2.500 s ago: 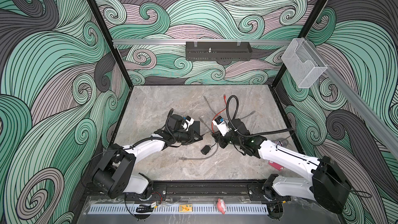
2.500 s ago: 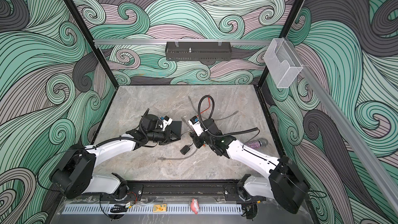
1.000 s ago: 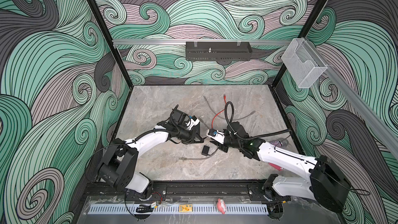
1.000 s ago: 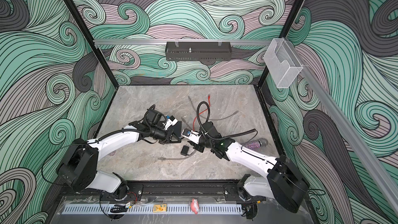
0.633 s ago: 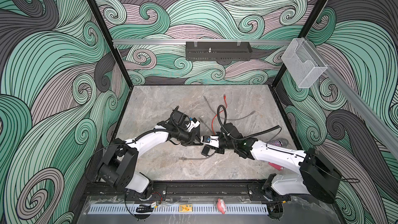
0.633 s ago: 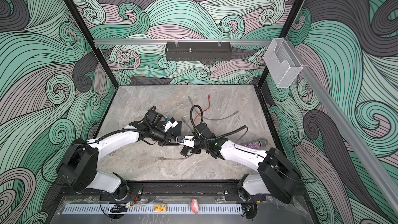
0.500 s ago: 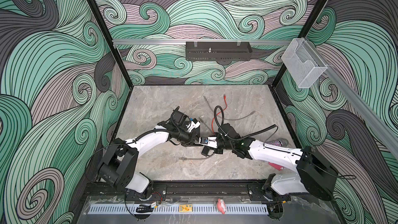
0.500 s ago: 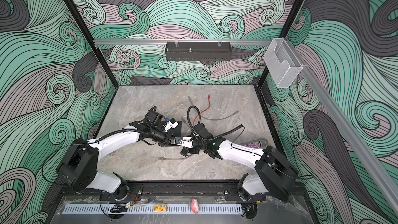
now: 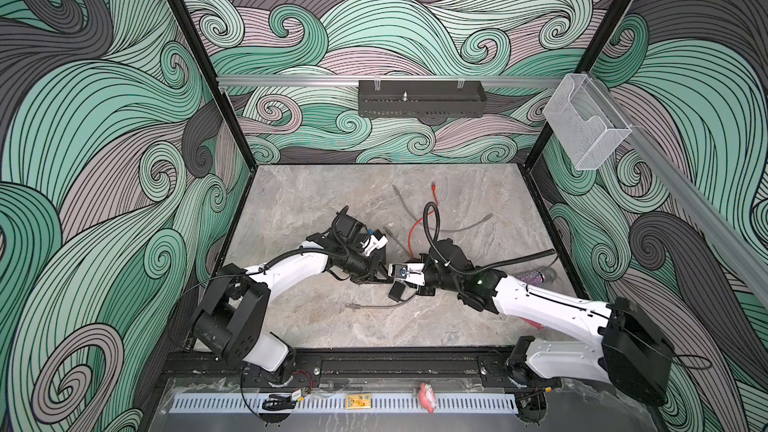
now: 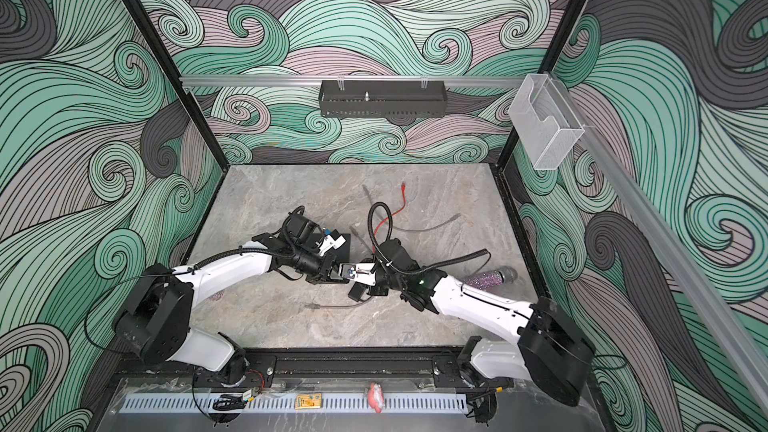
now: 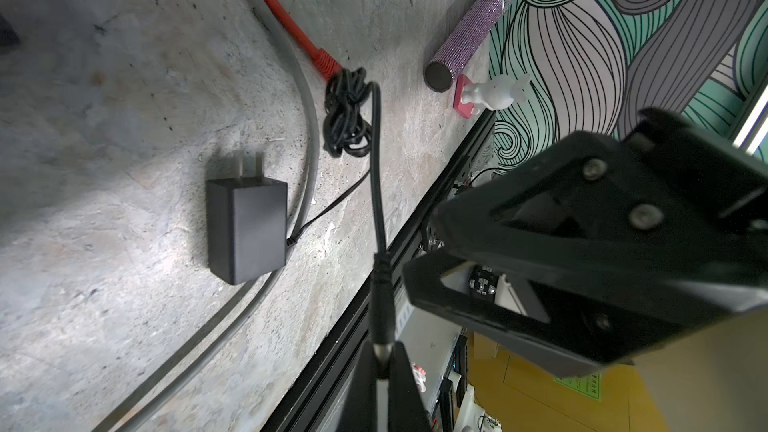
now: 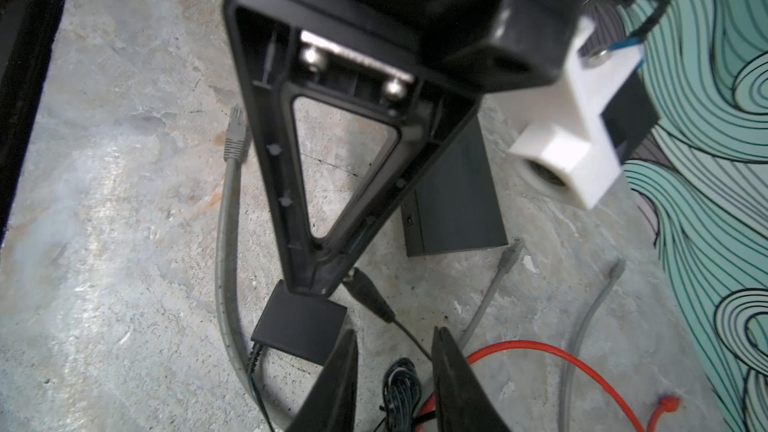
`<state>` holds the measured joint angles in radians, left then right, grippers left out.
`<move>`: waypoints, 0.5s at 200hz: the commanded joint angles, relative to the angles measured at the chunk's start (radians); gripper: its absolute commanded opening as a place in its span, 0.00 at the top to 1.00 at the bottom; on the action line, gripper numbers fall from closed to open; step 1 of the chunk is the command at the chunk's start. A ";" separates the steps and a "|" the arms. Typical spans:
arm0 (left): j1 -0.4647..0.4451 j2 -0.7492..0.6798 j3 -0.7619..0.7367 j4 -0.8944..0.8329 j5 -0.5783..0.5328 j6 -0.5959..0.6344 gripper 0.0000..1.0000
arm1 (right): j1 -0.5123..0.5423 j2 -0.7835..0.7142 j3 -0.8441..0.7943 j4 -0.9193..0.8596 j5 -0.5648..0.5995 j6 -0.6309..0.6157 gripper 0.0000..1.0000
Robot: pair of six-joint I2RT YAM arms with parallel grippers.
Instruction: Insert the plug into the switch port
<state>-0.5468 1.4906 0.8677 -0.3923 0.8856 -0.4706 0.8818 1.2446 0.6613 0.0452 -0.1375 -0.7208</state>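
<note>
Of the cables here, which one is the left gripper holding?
The thin black cord of the adapter: the left gripper is shut on its barrel plug. The red cable and the grey cables lie loose on the table.

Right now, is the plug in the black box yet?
Not yet. Done: the left gripper is pinching the plug. In hand: it holds it above the table, with the right gripper open near the cord. Left: carry the plug to the switch, which lies apart, and push it in.

Matte black plastic switch [image 12: 457, 209] lies on rough, mottled stone-look table [image 9: 311, 201].
</note>
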 commanded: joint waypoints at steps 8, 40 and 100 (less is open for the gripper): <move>-0.010 0.004 0.028 -0.031 0.017 0.029 1.00 | 0.005 0.039 0.006 0.011 0.017 -0.058 0.66; -0.010 -0.006 0.026 -0.034 0.023 0.034 1.00 | 0.004 0.093 0.017 0.018 0.009 -0.083 0.65; -0.019 0.014 0.033 -0.039 0.035 0.036 1.00 | 0.008 0.117 0.031 0.058 -0.010 -0.094 0.67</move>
<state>-0.5591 1.4910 0.8673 -0.4015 0.9001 -0.4545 0.8825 1.3537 0.6621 0.0807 -0.1314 -0.8009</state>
